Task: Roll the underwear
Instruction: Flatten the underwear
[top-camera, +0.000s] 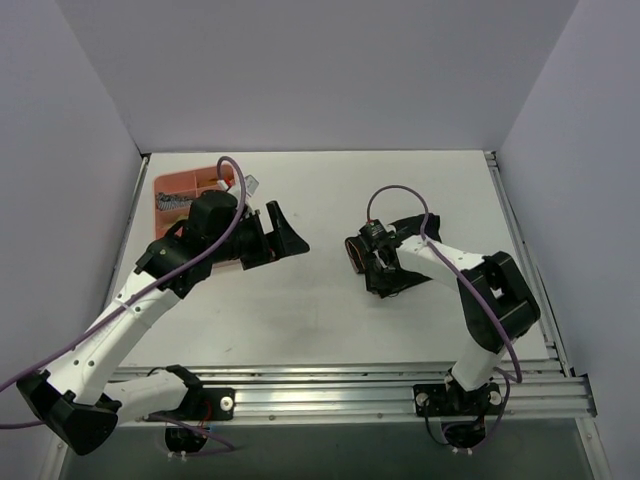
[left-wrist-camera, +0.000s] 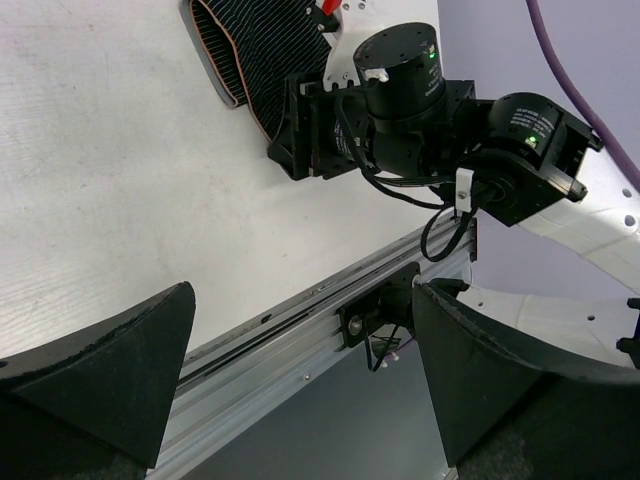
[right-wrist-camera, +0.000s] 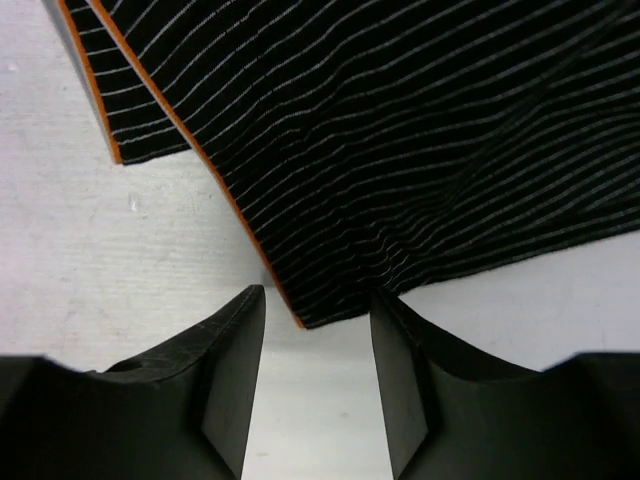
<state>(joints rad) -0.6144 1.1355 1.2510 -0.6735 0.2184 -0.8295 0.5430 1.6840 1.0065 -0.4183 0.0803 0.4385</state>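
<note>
We judge the underwear (right-wrist-camera: 400, 150), flat on the table (right-wrist-camera: 150, 250), soft and light, best pinched at the orange-edged corner between the parted fingers (right-wrist-camera: 235, 390) of the right gripper (right-wrist-camera: 318, 310), the left gripper (left-wrist-camera: 300, 300) gaping empty.

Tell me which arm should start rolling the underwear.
Right. The right arm has its jaws straddling a corner of the underwear on the table. The left arm holds its jaws wide open, away from it, near the pink tray.
</note>
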